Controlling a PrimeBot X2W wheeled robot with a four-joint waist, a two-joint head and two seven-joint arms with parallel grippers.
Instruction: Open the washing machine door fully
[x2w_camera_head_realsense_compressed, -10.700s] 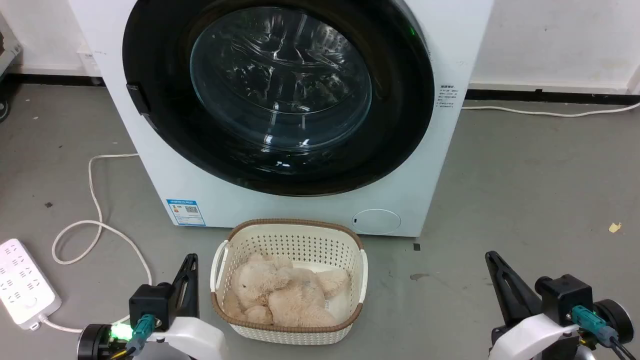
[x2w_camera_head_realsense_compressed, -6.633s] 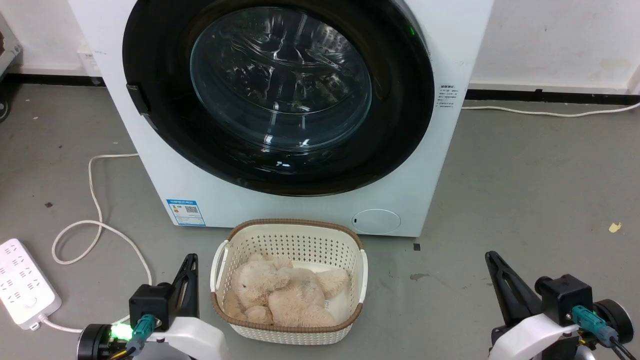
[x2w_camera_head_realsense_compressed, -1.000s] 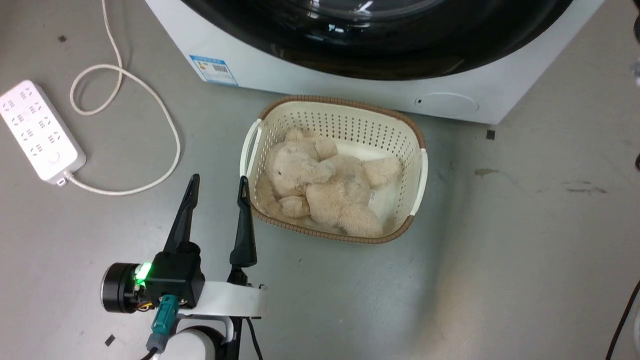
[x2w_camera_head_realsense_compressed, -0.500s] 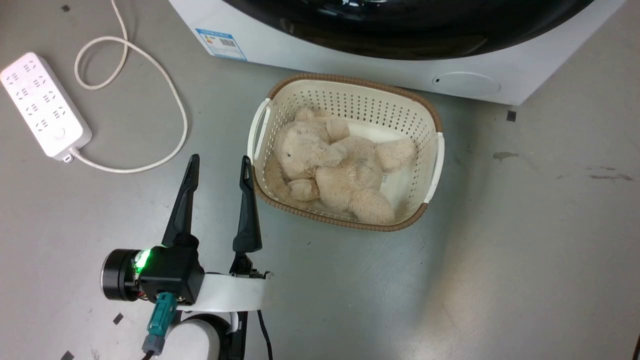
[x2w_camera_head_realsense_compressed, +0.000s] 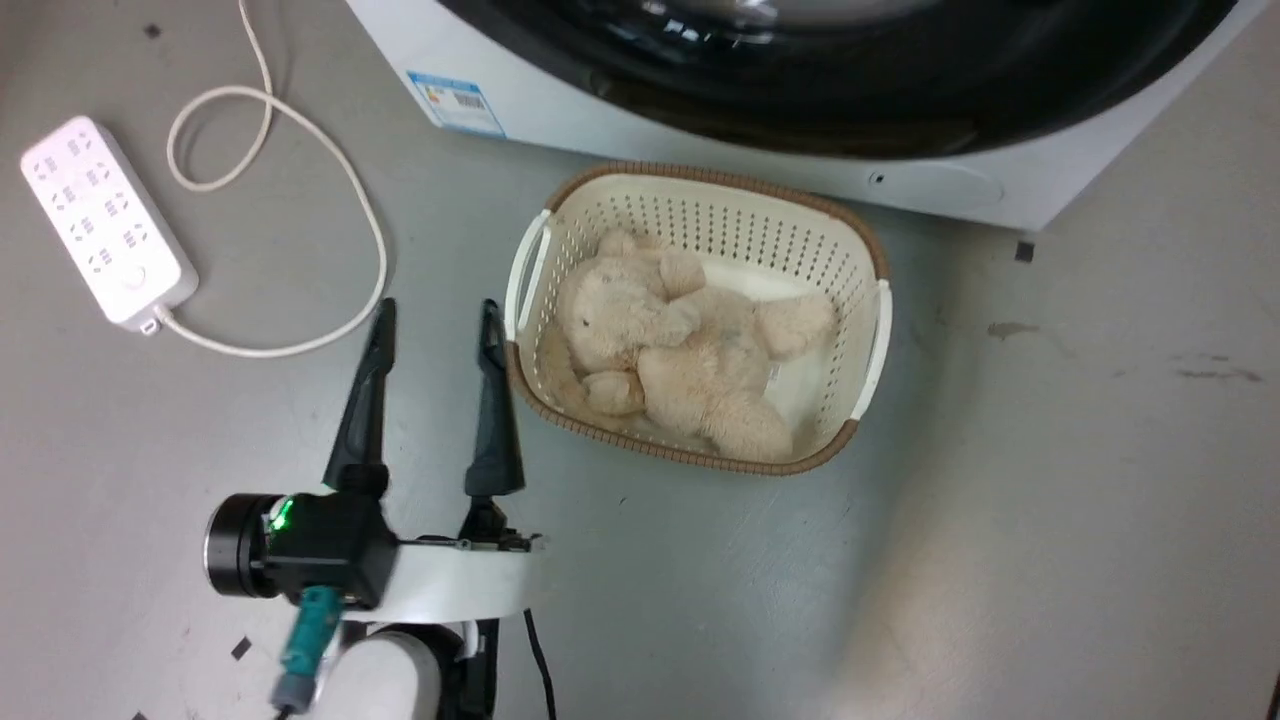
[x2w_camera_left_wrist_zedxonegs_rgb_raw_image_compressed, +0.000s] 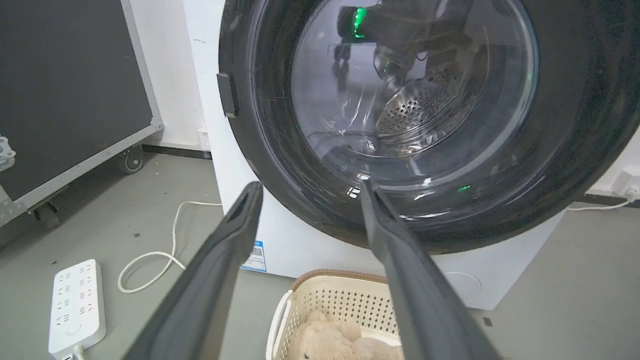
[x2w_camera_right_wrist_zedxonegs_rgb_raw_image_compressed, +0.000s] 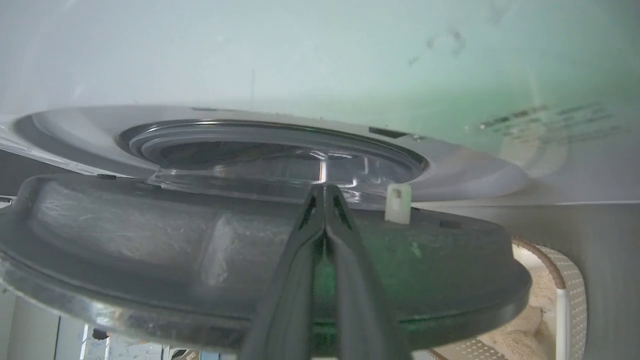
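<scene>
The washing machine (x2w_camera_head_realsense_compressed: 560, 115) fills the top of the head view, with the black rim of the washing machine door (x2w_camera_head_realsense_compressed: 850, 90) above its white base. In the right wrist view the door (x2w_camera_right_wrist_zedxonegs_rgb_raw_image_compressed: 150, 235) stands ajar, its grey inner side and glass bowl a little off the white front (x2w_camera_right_wrist_zedxonegs_rgb_raw_image_compressed: 300, 60). My right gripper (x2w_camera_right_wrist_zedxonegs_rgb_raw_image_compressed: 323, 187) is shut, fingers lying across that inner rim, tips at the gap beside a white latch hook (x2w_camera_right_wrist_zedxonegs_rgb_raw_image_compressed: 398, 202). My left gripper (x2w_camera_head_realsense_compressed: 437, 308) hangs open left of the basket, and it (x2w_camera_left_wrist_zedxonegs_rgb_raw_image_compressed: 311, 185) faces the door's outer glass (x2w_camera_left_wrist_zedxonegs_rgb_raw_image_compressed: 280, 150).
A cream basket (x2w_camera_head_realsense_compressed: 720, 180) holding a teddy bear (x2w_camera_head_realsense_compressed: 680, 360) sits on the floor right before the machine. A white power strip (x2w_camera_head_realsense_compressed: 105, 235) and its looped cable (x2w_camera_head_realsense_compressed: 380, 250) lie to the left. A black wheeled case (x2w_camera_left_wrist_zedxonegs_rgb_raw_image_compressed: 65, 90) stands further left.
The head camera has tilted down and drifted, so the picture has shifted. Since the oldest frames my left gripper has moved and turned, open; in the last second it barely moved against the floor.
</scene>
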